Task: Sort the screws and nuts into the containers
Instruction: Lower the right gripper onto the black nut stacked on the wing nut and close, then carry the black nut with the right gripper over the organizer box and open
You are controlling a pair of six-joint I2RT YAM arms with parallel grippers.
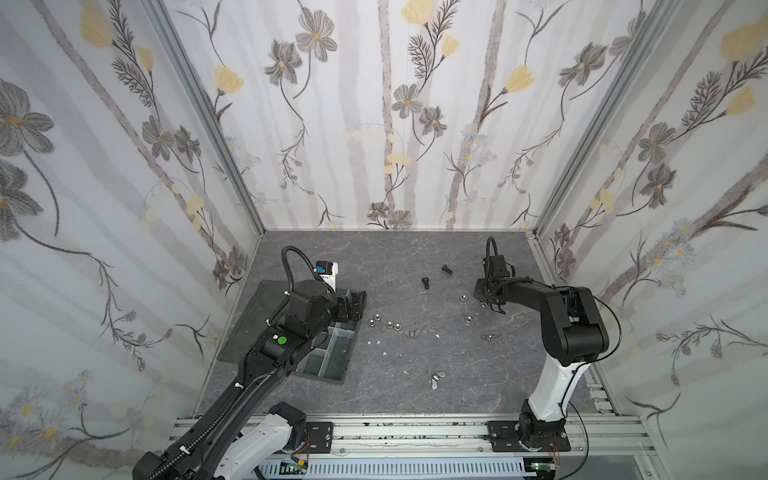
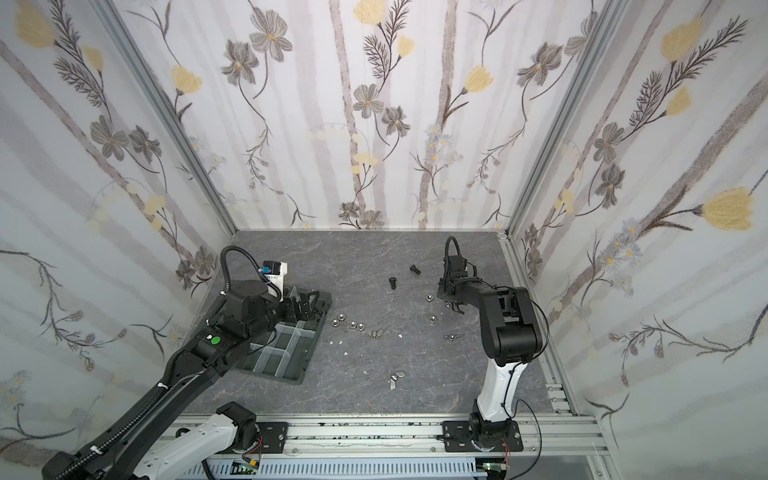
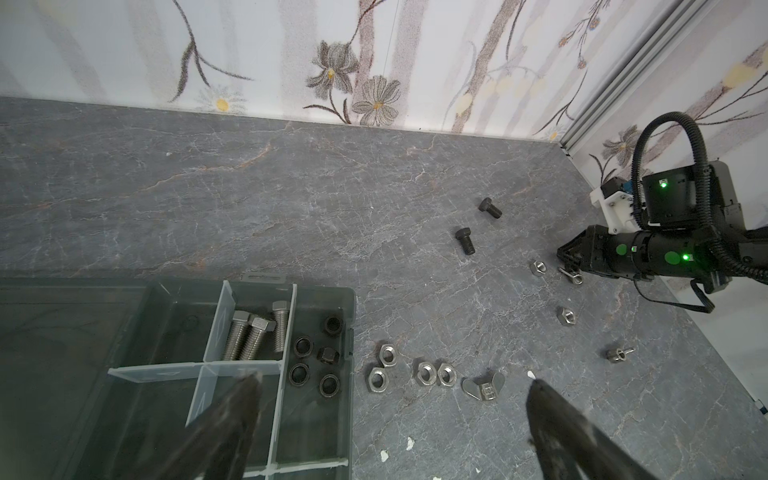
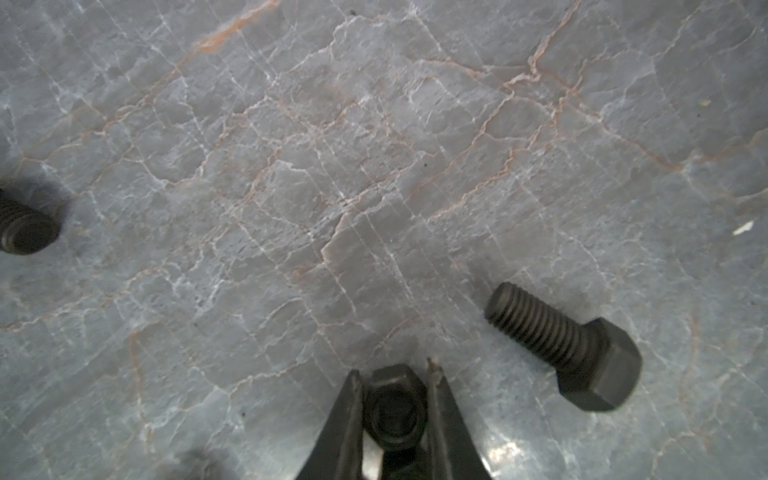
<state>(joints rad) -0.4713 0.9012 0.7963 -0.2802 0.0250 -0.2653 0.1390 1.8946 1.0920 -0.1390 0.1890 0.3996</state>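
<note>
While R end effector [image 4: 394,368] clamps matte blk hex nut [image 4: 394,411] | L end effector [image 3: 394,378] wide apart

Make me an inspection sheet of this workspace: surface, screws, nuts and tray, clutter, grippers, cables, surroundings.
Surface: grey marbled table.
Job's things: the tray holds three silver screws and black nuts in adjoining compartments. Two black screws, silver hex nuts and wing nuts lie loose on the table.
Clutter: white flecks among the loose parts.
Grippers: left gripper open, by the tray; right gripper shut on a black nut.
Cables: a black conduit loops over each wrist; no snag seen.
Surroundings: floral walls; aluminium rail in front.
</note>
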